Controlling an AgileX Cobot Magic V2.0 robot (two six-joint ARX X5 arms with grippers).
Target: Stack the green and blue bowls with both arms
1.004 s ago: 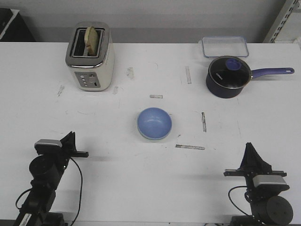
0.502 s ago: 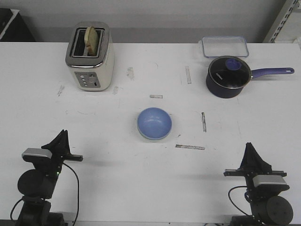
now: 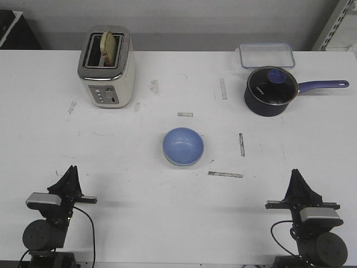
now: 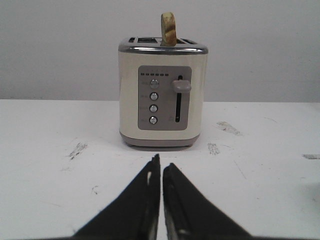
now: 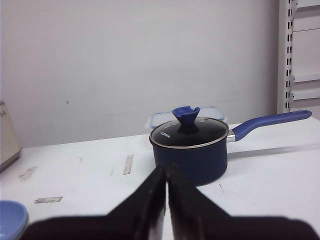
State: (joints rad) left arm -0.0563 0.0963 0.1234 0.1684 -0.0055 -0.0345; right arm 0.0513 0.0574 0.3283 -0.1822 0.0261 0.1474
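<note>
The light blue bowl (image 3: pixel 183 145) sits in the middle of the table. A thin pale green edge (image 3: pixel 182 164) shows under its near side; the rest of the green bowl is hidden. The blue bowl's edge also shows in the right wrist view (image 5: pixel 11 220). My left gripper (image 3: pixel 71 168) is shut and empty at the near left, well apart from the bowl, and it points at the toaster in the left wrist view (image 4: pixel 160 163). My right gripper (image 3: pixel 295 172) is shut and empty at the near right, and it points at the saucepan in the right wrist view (image 5: pixel 166 168).
A cream toaster (image 3: pixel 107 68) with a slice of bread stands at the far left. A dark navy saucepan (image 3: pixel 271 92) with a long handle stands at the far right, with a clear lidded box (image 3: pixel 266 55) behind it. Tape marks are scattered on the white table (image 3: pixel 145 195).
My left arm has drawn back toward the near edge and to the left, its gripper now pointing straight ahead. The bowl and the right arm have not moved.
</note>
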